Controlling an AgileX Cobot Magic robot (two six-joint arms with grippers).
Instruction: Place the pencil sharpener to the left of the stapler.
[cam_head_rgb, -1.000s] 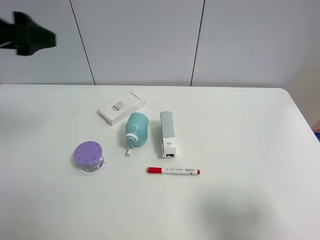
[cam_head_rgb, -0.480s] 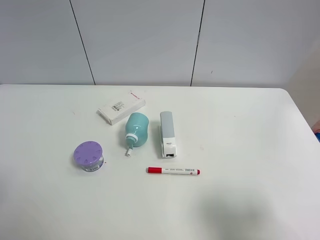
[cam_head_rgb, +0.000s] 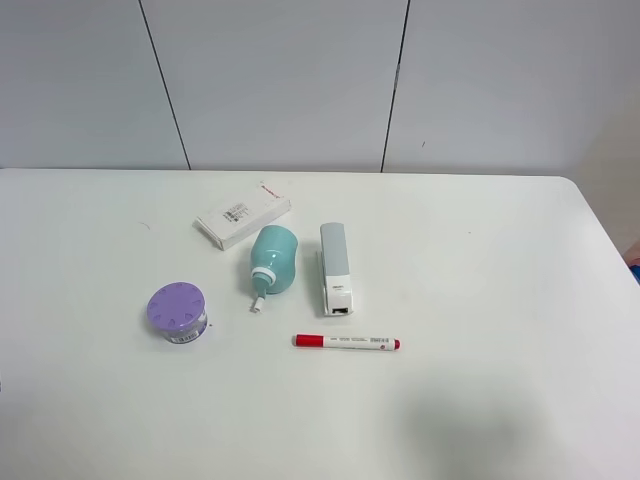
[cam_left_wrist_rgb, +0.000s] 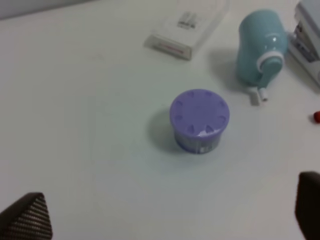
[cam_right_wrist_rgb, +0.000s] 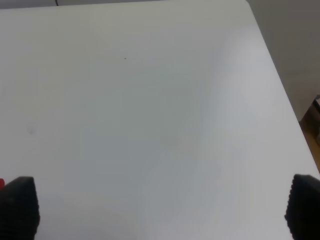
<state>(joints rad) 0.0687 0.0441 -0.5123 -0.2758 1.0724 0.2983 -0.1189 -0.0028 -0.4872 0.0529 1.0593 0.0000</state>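
Observation:
The teal pencil sharpener (cam_head_rgb: 273, 260) lies on its side on the white table, crank end toward the front, close beside the left of the white, grey-topped stapler (cam_head_rgb: 335, 266). The left wrist view shows the sharpener (cam_left_wrist_rgb: 260, 47) and a part of the stapler (cam_left_wrist_rgb: 307, 35) at the frame's edge. My left gripper (cam_left_wrist_rgb: 167, 212) is open, its fingertips spread wide, hovering short of the purple tub with nothing between them. My right gripper (cam_right_wrist_rgb: 161, 204) is open over bare table. Neither gripper appears in the exterior high view.
A purple round tub (cam_head_rgb: 177, 312) stands left of the sharpener, also in the left wrist view (cam_left_wrist_rgb: 199, 120). A flat white labelled box (cam_head_rgb: 242, 221) lies behind the sharpener. A red marker (cam_head_rgb: 346, 342) lies in front of the stapler. The table's right edge (cam_right_wrist_rgb: 280, 90) is near the right gripper.
A dark arm part seen at the upper left one second ago has left the exterior high view. The objects on the table have not moved.

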